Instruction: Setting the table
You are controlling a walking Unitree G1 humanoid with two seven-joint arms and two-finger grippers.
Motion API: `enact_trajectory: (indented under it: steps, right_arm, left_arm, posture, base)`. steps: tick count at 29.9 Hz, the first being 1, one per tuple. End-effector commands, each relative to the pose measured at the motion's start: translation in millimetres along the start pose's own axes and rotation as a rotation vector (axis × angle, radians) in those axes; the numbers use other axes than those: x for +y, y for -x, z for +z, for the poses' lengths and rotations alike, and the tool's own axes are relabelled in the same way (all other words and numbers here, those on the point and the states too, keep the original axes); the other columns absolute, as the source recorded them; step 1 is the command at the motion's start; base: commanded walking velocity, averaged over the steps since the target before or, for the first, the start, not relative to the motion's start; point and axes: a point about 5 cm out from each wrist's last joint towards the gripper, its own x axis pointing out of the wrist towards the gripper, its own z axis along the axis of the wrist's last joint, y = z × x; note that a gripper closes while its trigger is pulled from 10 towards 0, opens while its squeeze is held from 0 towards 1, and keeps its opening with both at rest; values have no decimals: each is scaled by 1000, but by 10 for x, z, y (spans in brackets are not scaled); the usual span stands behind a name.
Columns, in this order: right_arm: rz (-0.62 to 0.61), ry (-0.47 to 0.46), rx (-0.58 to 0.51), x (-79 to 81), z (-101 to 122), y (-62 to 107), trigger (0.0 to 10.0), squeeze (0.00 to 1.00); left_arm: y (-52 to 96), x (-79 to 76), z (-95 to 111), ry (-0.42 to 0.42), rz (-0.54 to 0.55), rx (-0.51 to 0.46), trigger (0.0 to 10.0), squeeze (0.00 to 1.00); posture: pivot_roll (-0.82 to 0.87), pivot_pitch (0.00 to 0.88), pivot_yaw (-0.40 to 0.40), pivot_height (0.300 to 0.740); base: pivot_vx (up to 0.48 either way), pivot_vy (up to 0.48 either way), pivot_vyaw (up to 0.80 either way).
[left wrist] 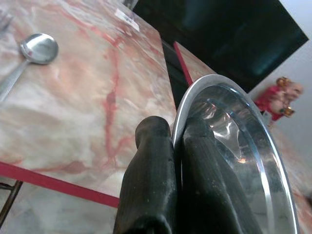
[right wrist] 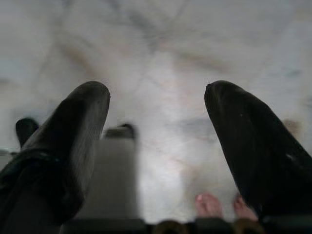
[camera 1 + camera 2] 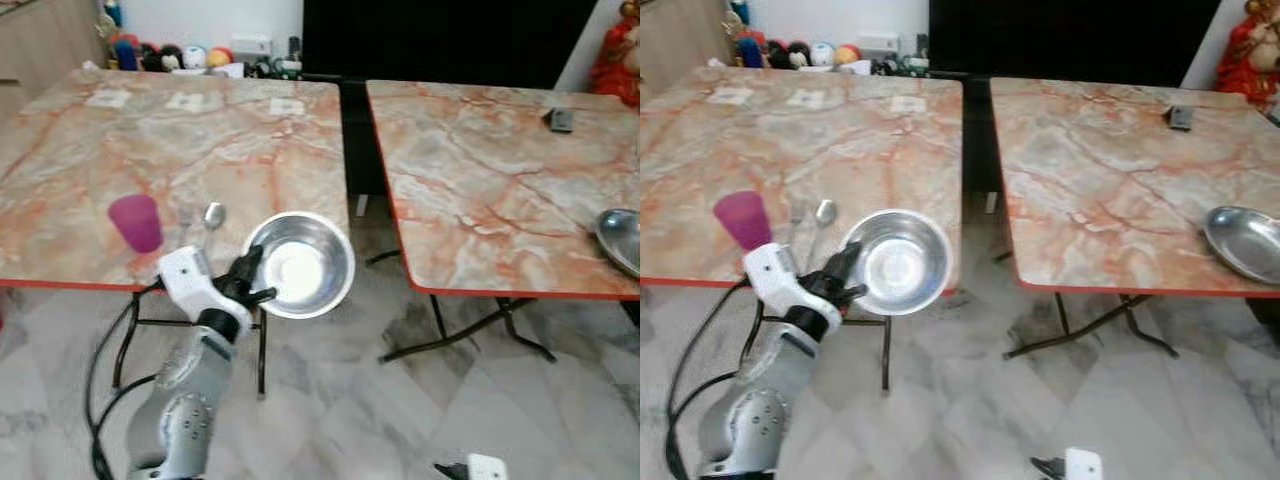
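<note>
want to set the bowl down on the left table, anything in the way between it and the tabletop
Nothing visible blocks it. The left claw pinches the steel bowl by its rim at the left table's near edge. The spoon and purple cup lie to its left, leaving bare marble beyond the bowl.

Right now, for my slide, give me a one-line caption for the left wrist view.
Left gripper pinches the steel bowl by its rim above the marble table's edge, a spoon lying nearby.
</note>
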Motion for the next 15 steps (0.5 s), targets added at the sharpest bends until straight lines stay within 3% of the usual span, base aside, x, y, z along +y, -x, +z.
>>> enact_trajectory:
  steps: [1, 15]
  right_arm:
    - [-26, -1, 12, -97, -29, 9, 10000, 0]
    - [-26, -1, 12, -97, -29, 9, 10000, 0]
  left_arm:
    - [-11, -88, -4, -1, -28, -4, 10000, 0]
    - [-11, -88, -4, -1, -28, -4, 10000, 0]
  posture:
    - [129, 113, -48, 740]
    - [129, 113, -48, 740]
  base:
    - [0, -375, 0]
    - [0, -375, 0]
